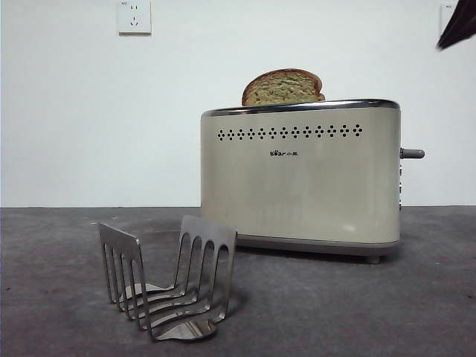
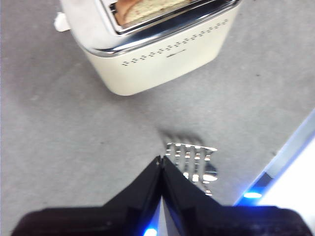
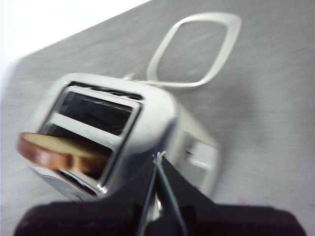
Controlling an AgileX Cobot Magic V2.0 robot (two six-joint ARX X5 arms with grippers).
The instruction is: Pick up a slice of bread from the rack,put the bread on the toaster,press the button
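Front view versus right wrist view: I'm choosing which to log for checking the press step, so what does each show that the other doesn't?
Only the front view shows the rack, standing empty before the toaster, the lever button raised on its narrow end, the vent holes and a wall socket. Only the right wrist view shows both top slots, the farther one empty, and a looped white cord. Both show the slice of bread sticking out of the toaster.

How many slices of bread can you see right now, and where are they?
1. The slice of bread stands in the toaster, its rounded top sticking out above the chrome rim. The rack in front holds none. The toaster's other slot looks empty in the right wrist view.
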